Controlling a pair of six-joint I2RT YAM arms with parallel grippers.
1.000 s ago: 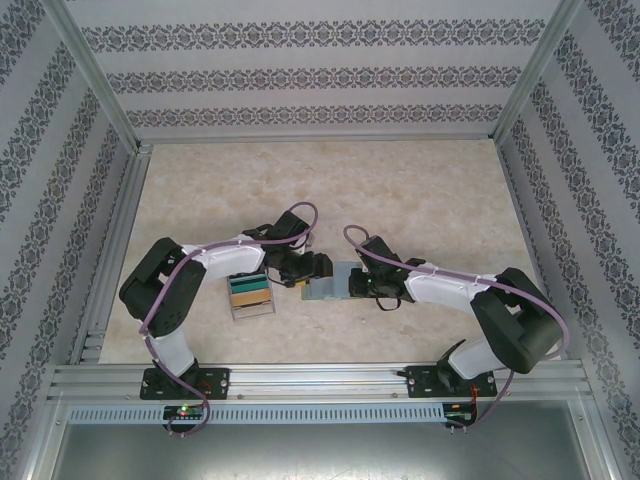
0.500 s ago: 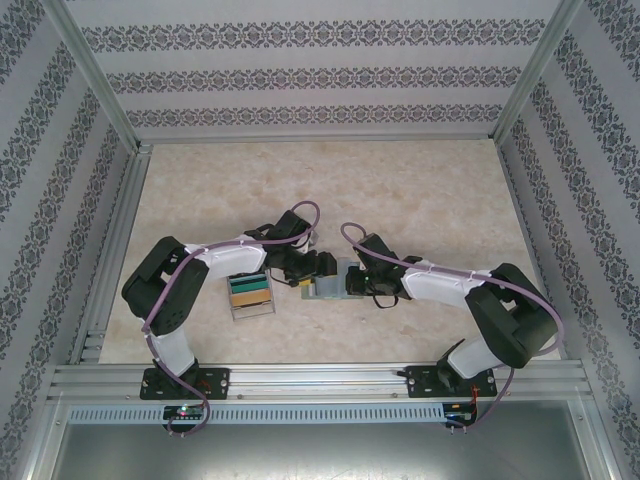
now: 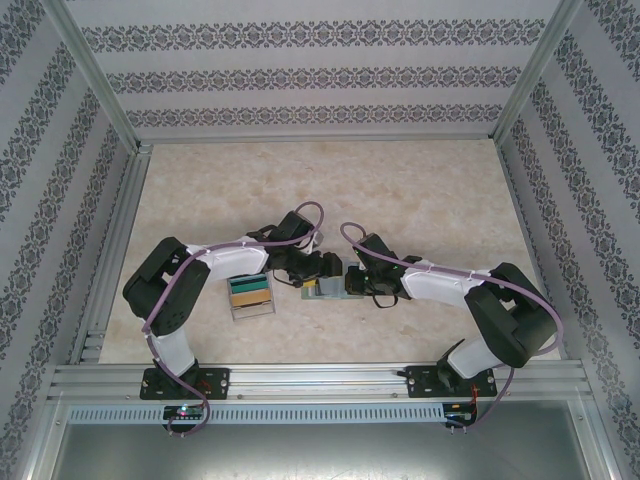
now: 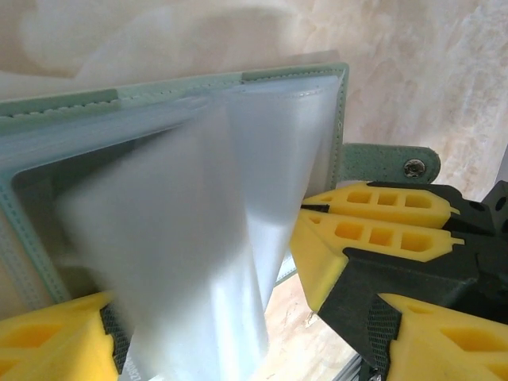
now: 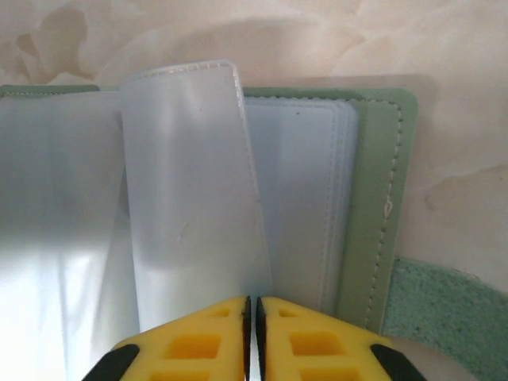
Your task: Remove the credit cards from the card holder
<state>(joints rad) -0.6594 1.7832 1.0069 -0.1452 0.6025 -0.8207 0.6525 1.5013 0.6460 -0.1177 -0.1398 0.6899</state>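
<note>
The sage-green card holder (image 3: 325, 289) lies open on the table between both grippers. Its stitched border (image 4: 238, 79) frames milky clear sleeves (image 5: 294, 198), and a snap tab (image 4: 389, 163) sticks out at one edge. My left gripper (image 4: 246, 333) is open, its yellow fingers (image 4: 48, 341) standing wide on either side of raised sleeves. My right gripper (image 5: 252, 317) is shut on the edge of one lifted sleeve (image 5: 186, 198); its fingers (image 4: 373, 222) meet beside the sleeves. Credit cards are hidden; the sleeves look blank.
A clear tray of staggered coloured cards (image 3: 250, 293) sits just left of the holder, under the left arm. Patterned walls and metal rails (image 3: 320, 375) enclose the marble-look table (image 3: 400, 190), which stretches back behind the arms.
My left gripper has shifted right, over the holder's left leaf, and its jaws stand a little wider. The holder looks more bunched between the grippers. The right arm has barely moved.
</note>
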